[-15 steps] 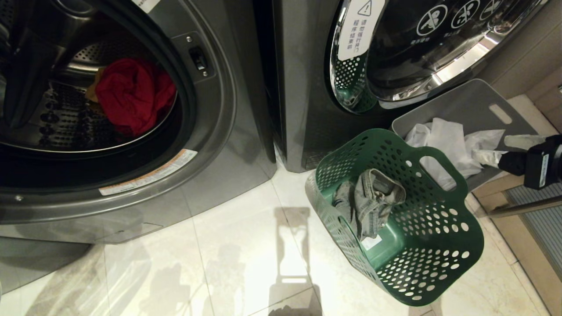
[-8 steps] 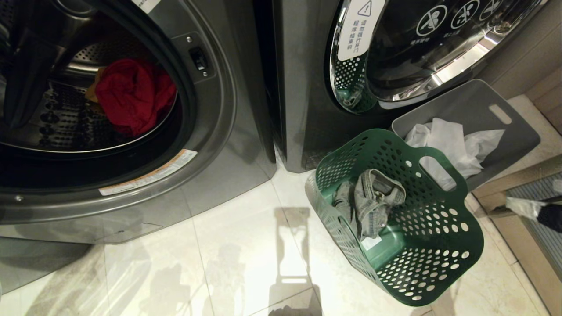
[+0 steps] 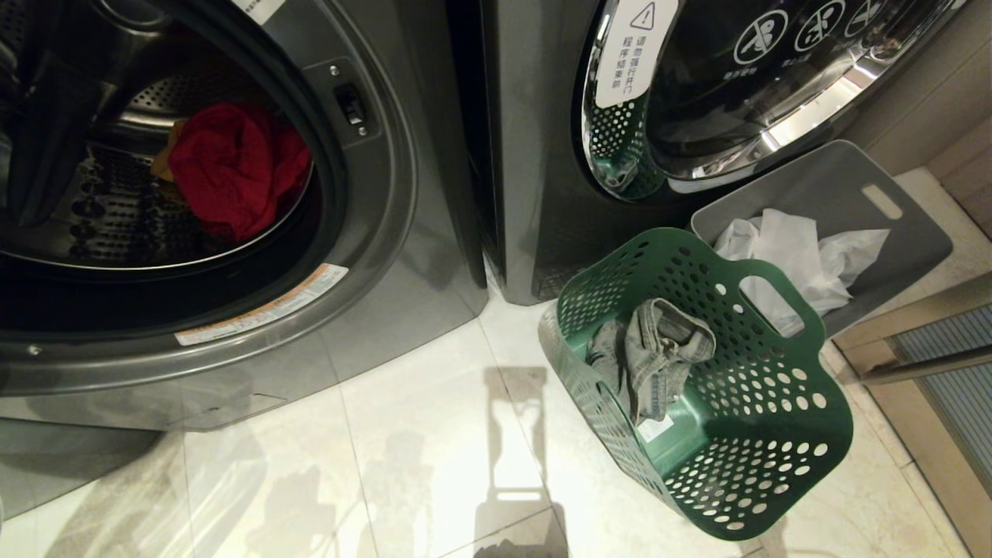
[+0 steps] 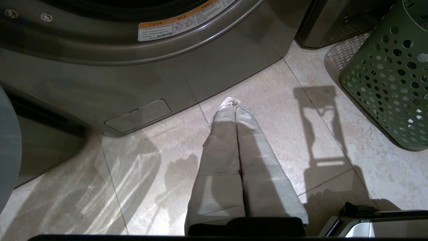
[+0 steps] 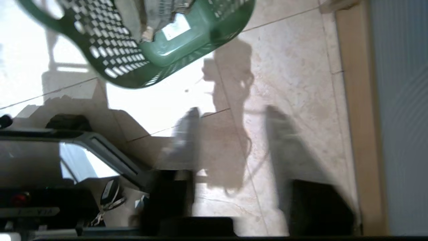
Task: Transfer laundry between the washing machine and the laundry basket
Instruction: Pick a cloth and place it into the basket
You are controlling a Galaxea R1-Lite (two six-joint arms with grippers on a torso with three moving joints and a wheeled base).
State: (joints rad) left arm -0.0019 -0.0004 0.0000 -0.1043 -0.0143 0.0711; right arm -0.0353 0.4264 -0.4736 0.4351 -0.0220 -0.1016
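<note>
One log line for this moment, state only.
drum: red garment inside | basket: denim inside | left gripper: shut, empty, above floor | right gripper: open, empty

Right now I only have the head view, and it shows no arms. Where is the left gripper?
Observer: The left gripper hangs shut over the floor, in front of the washer.
Operator: And the right?
Observer: The right gripper is over the floor beside the basket, with its fingers apart.
Operator: Holding anything?
Observer: No, only floor shows between the fingers.
</note>
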